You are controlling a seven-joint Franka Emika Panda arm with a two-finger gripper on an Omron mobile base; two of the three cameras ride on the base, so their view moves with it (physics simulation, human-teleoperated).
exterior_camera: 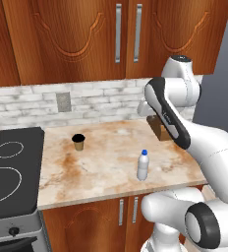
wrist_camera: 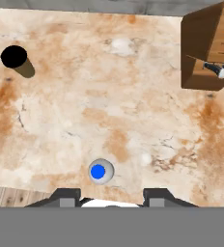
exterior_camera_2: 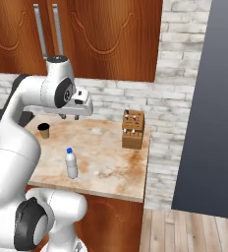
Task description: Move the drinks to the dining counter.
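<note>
Two drinks stand well apart on the stove-side counter (exterior_camera: 111,167), cup (exterior_camera: 78,141) near the stove, bottle (exterior_camera: 143,165) below my empty, slightly parted gripper (wrist_camera: 111,193), and that slim bottle could tip if I descend off-centre.

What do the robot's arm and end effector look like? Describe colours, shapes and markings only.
The arm is glossy white, built of rounded, bulbous segments with dark grey bands at the joints. The end effector has two small, dark grey, blocky fingertips. No cables or markings are visible.
</note>
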